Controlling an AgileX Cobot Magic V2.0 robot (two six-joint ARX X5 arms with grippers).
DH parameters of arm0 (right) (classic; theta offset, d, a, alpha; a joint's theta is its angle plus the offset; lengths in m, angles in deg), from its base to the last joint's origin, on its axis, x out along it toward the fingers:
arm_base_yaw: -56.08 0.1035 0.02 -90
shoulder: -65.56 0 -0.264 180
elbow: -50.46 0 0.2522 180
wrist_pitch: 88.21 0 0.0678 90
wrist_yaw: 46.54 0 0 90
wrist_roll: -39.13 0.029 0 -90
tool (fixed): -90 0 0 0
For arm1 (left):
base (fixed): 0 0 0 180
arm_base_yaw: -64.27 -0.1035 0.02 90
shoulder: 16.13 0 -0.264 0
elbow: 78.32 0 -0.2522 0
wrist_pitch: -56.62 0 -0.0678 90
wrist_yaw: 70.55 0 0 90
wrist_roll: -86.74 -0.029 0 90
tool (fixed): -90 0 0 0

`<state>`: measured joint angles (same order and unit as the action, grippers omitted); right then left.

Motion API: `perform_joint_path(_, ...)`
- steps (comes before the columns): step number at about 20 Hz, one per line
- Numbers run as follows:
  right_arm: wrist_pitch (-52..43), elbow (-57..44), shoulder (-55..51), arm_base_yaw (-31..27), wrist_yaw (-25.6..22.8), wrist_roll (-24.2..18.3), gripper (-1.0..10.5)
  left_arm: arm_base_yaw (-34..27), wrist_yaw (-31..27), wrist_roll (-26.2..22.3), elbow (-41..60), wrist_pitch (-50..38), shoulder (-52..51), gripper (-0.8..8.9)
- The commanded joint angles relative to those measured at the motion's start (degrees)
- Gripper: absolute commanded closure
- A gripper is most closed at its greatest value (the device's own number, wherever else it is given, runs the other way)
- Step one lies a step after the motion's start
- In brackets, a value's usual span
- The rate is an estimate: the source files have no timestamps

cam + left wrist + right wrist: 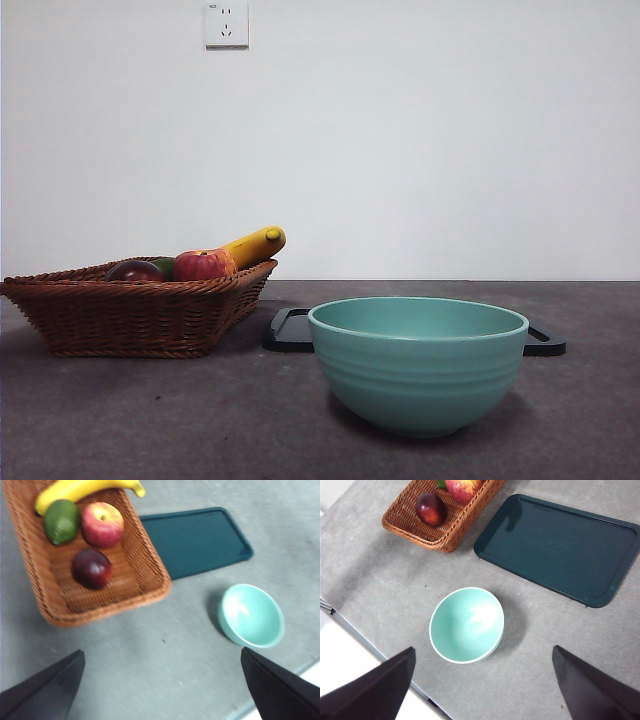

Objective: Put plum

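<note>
The plum (92, 568) is dark maroon and glossy and lies in the wicker basket (145, 572); it also shows as the plum (431, 509) in the right wrist view and the plum (135, 270) peeking over the basket (130, 315) rim in front. My left gripper (162, 680) hovers high above the table, open and empty, on the near side of the basket. My right gripper (482, 680) is also open and empty, high above the teal bowl (466, 625). Neither arm shows in the front view.
The basket also holds a red-yellow apple (102, 524), a dark green fruit (61, 521) and a banana (80, 489). A dark green tray (560, 547) lies flat beside the basket, behind the teal bowl (418, 360). The table edge (365, 640) runs near the bowl.
</note>
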<state>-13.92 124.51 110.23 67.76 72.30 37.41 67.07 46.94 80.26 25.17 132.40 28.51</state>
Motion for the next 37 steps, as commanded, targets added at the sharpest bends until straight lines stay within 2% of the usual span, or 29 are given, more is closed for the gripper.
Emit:
perform_joint_path(1, -0.4, 1.2, 0.3, 0.3, 0.1, -0.4, 5.1, 1.4, -2.3, 0.3, -1.4, -3.3, 3.6, 3.13)
perform_joint_path(4, -0.5, 1.2, 0.3, 0.3, 0.1, -0.4, 5.1, 4.0, -4.2, 1.7, -1.5, -9.4, 10.1, 3.14)
perform_joint_path(8, -0.5, 1.2, 0.3, 0.3, 0.1, -0.4, 5.1, 7.5, -9.5, 3.1, -2.2, -17.6, 20.5, 3.14)
perform_joint_path(13, -0.5, 1.2, 0.3, 0.3, 0.0, -0.4, 5.1, 10.7, -17.3, 2.8, -9.6, -19.5, 35.7, 3.14)
perform_joint_path(18, -0.4, 1.2, 0.3, 0.3, 0.0, -0.2, 5.1, 13.0, -21.5, 0.2, -13.2, -21.4, 46.9, 3.15)
perform_joint_path(24, -0.2, 1.2, 0.3, 0.3, -0.3, -0.2, 5.1, 13.7, -22.2, -1.9, -13.2, -23.4, 55.6, 3.16)
perform_joint_path(31, -0.2, 1.2, 0.3, 0.3, -0.3, -0.2, 5.1, 13.8, -23.5, -3.1, -13.2, -25.1, 59.9, 3.22)
perform_joint_path(35, -0.3, 1.2, 0.3, 0.3, -0.3, -0.2, 5.1, 13.8, -23.5, -3.1, -13.2, -25.6, 60.0, 5.0)
perform_joint_path(37, -0.3, 1.2, 0.3, 0.3, -0.3, -0.2, 5.1, 13.8, -23.5, -3.1, -13.2, -25.2, 60.0, 5.39)
